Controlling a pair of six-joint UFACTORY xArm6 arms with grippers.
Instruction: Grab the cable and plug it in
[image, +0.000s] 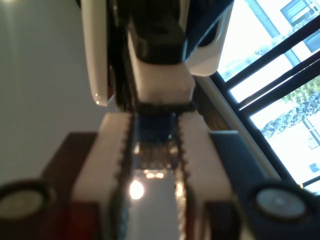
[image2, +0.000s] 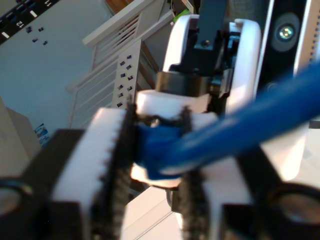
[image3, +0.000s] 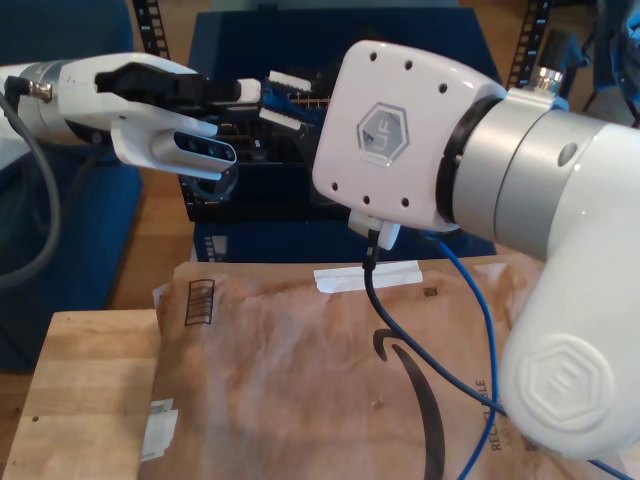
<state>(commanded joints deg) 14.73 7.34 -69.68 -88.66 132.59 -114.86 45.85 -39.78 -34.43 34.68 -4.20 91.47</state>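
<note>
- The cable (image2: 240, 125) is bright blue and thin; in the second wrist view it looks thick and blurred because it is so close to the lens.
- One blue cable counted, with one plug end (image: 152, 142) visible between toothed white pads in each wrist view.
- My second gripper (image2: 157, 150) is pinching the cable's end, and the cord runs slantwise away from the jaws.
- My first gripper (image: 152, 150) is pressed onto a blue-tinted plug piece.
- In the exterior view the cable (image3: 478, 300) drops from the frame's middle right down to the lower right, its long axis near vertical over a brown paper mailer (image3: 300, 380).
- Two arms counted: a slim one (image3: 120, 95) at upper left of the exterior view, a bulky one (image3: 520, 200) at right.
- One wooden board (image3: 80, 400) lies beside the mailer at lower left.
</note>
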